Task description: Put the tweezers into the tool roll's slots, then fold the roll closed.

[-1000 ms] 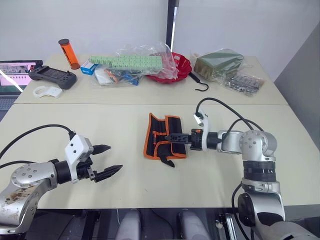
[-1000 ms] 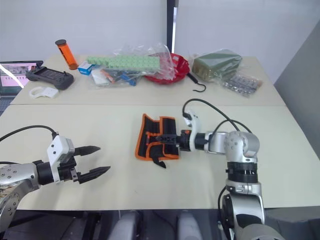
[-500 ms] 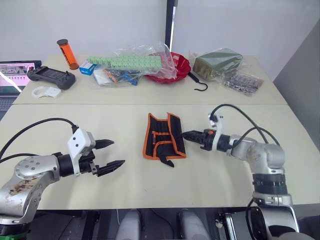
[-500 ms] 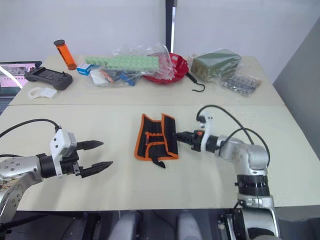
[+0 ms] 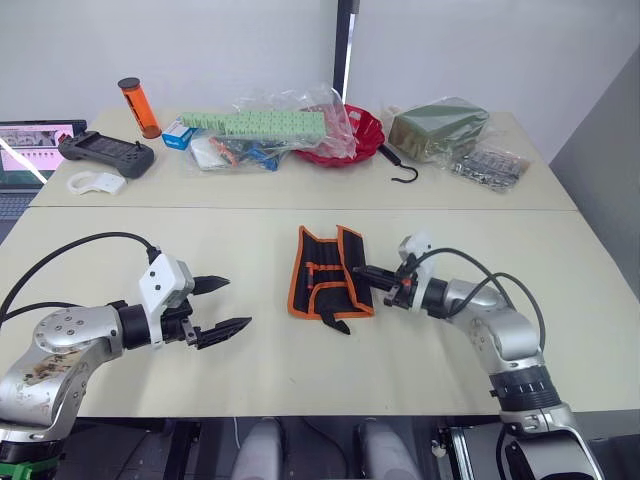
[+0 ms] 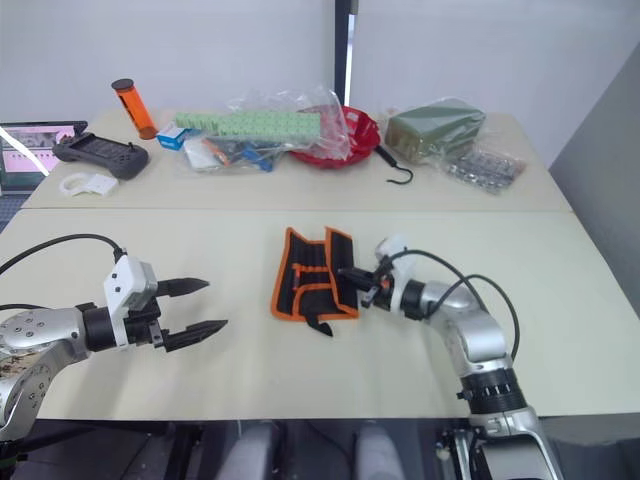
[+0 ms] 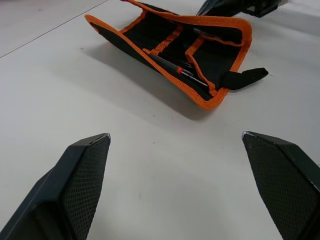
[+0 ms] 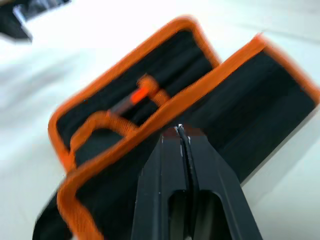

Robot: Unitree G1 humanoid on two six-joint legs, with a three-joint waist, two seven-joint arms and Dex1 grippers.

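The tool roll (image 5: 322, 275), black with orange edging, lies partly folded in the middle of the near table, both side flaps raised. Its black strap (image 5: 338, 324) sticks out at the near end. Slim dark tweezers (image 7: 172, 67) with a red mark sit in the slots (image 7: 165, 55) of the inner face. My right gripper (image 5: 358, 270) is shut, its tips touching the orange edge of the roll's right flap (image 8: 235, 100). I cannot tell whether fabric is pinched between them. My left gripper (image 5: 238, 302) hovers open to the left of the roll, empty and a hand's width away.
On the far table sit a black hook (image 5: 403, 172), a red bowl (image 5: 355, 135), a green packet (image 5: 437, 127), plastic bags, an orange tube (image 5: 135, 107), a controller (image 5: 105, 153) and a laptop (image 5: 25, 150). A seam (image 5: 200, 208) joins the two tables.
My right gripper has shut. It drew back off the roll, then came forward again to the right flap's edge. The left arm has shifted slightly toward the roll, still open.
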